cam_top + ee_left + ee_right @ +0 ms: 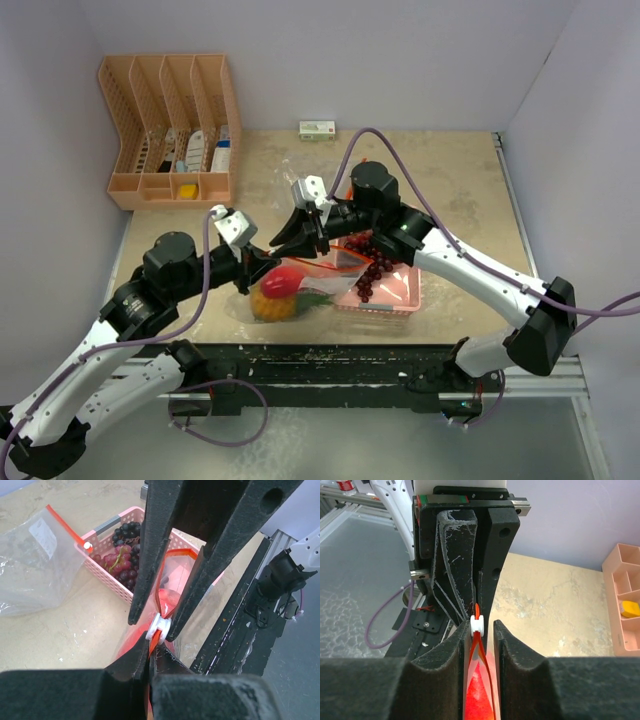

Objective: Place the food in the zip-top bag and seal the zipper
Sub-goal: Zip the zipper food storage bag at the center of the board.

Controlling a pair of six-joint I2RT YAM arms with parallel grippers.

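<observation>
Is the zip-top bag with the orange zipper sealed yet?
Not yet. The zipper track still gapes in a loop, and the white slider sits at one end, between the arms' fingers.

Beige table: pink basket, orange organizer, small box.

A peach-coloured plastic desk organiser with slatted sides sits at the far left corner of the beige, mottled table. Its four upright slots hold small white packets and tubes, and a yellow block lies in one of the low front compartments. A small white-and-green cardboard box rests at the far edge, about midway along it and against the back wall. A pink rectangular plastic basket with a perforated wall stands near the near edge, right of centre. A second, clear plastic bag with a red strip, seen from the left wrist, lies flat on the table just beside the basket.
</observation>
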